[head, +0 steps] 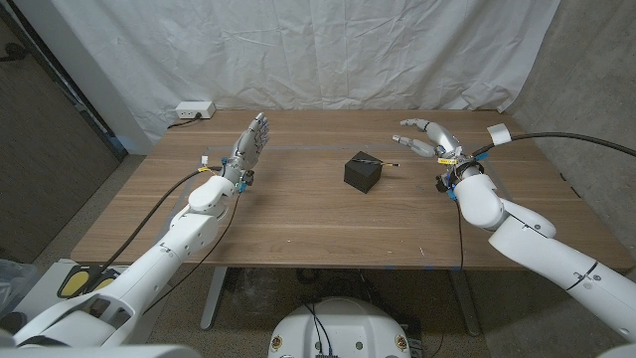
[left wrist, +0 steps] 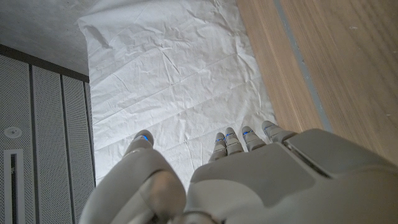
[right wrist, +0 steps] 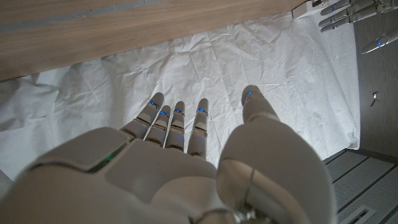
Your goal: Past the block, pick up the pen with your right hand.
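Left arm is reaching in from the near left corner; left hand (head: 248, 146) is standing over the table (head: 298, 219), fingers straight and slightly apart, holding nothing. Right arm is coming in from the near right; right hand (head: 429, 139) is hovering with fingers spread and loosely curved, holding nothing. Both hands are showing smooth pale grey shells with small blue lights at the fingertips (right wrist: 178, 112). Table is showing wood grain, rectangular. Block (head: 363, 173), a black cube, is sitting mid-table between the hands, nearer the right hand. Pen (head: 379, 161), thin and dark, is lying across the top of the block, sticking out past its right side. White power strip (head: 193, 110) is sitting at the far left corner. Creased white cloth (head: 328, 50) is hanging behind
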Robot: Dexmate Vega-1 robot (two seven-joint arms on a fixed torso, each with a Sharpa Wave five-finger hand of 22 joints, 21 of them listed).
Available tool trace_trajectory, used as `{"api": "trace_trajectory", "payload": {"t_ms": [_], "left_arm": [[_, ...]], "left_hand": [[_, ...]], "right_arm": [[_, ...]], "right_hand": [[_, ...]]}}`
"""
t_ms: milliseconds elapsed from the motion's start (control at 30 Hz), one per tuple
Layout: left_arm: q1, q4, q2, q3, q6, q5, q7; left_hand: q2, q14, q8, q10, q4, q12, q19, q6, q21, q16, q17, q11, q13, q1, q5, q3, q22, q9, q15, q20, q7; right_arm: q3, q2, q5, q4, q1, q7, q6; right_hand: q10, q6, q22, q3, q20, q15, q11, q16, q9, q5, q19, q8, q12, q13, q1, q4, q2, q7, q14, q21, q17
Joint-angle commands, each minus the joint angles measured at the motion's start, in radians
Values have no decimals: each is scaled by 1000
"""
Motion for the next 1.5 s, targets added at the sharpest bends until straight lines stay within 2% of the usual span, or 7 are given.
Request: {"api": "trace_trajectory", "payload": {"t_ms": [33,633,1067,1500], "left_arm": [[7,-13,2,0,1,2,5],[18,-15,4,-3,4,2,16],[7,-5,-1,5,14,5,14],[-4,-10,0,11,30,13,21]], "left_hand": [[0,-11,-2,-4,3,0,-6,0,-1,2,3,-4,4,12,2,-4,4,4,-20,-80,1],[2,-13,-2,-3,3,0,-6,0,-1,2,3,-4,4,14,2,-8,4,4,-20,-78,4],[3,-12,-2,-3,3,0,-6,1,-1,3,3,-2,4,15,1,-11,4,4,-18,-77,5],[5,-11,-1,-2,3,0,-6,3,0,3,3,-2,4,17,1,-14,5,4,-18,-77,6]], "right_arm": [[-3,-10,-32,-13,-5,3,-27],[-57,-7,-94,-4,51,39,-76],[-79,-7,-110,5,77,65,-99],[-86,-8,-111,18,89,71,-104]], "right_hand": [[-2,11,2,6,-4,-5,0,-1,2,5,11,2,-2,2,16,5,0,-2,-3,-5,1],[-33,14,2,1,-7,-2,4,-6,4,7,2,-2,-13,2,28,12,0,-7,-24,-21,2],[-67,18,2,-6,-3,5,7,-15,5,8,-26,-6,-22,2,33,19,-2,-5,-66,-45,3],[-97,27,3,-14,4,17,39,-9,4,9,-23,-7,-29,1,29,25,-7,-3,-72,-55,3]]}}
